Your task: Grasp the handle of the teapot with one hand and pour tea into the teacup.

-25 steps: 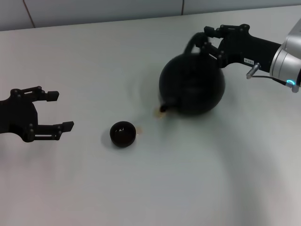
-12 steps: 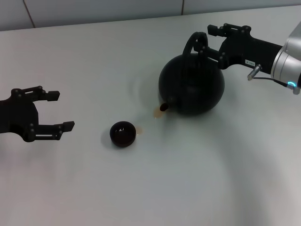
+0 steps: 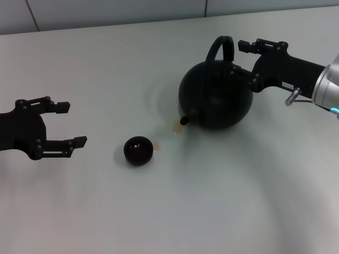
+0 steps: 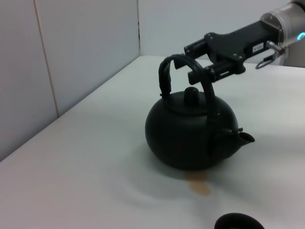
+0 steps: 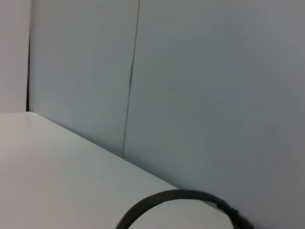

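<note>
The black teapot (image 3: 216, 98) stands upright on the white table, spout toward the teacup (image 3: 139, 150), a small dark bowl at its front left. The arched handle (image 3: 219, 46) rises free over the lid. My right gripper (image 3: 239, 57) is open and empty just right of the handle, not touching it. The left wrist view shows the teapot (image 4: 188, 133), its handle (image 4: 167, 76), the right gripper (image 4: 191, 62) behind it and the teacup's rim (image 4: 236, 222). The right wrist view shows only the handle's arc (image 5: 167, 198). My left gripper (image 3: 69, 124) is open, idle at the far left.
A small brownish tea spill (image 3: 177, 127) lies on the table (image 3: 238, 201) under the spout, with a smaller spot next to the teacup. It also shows in the left wrist view (image 4: 198, 186). A grey panelled wall (image 3: 106, 10) runs behind the table.
The teapot stayed upright on the table. My right gripper let go of the handle and drew back to the right. The left arm barely moved.
</note>
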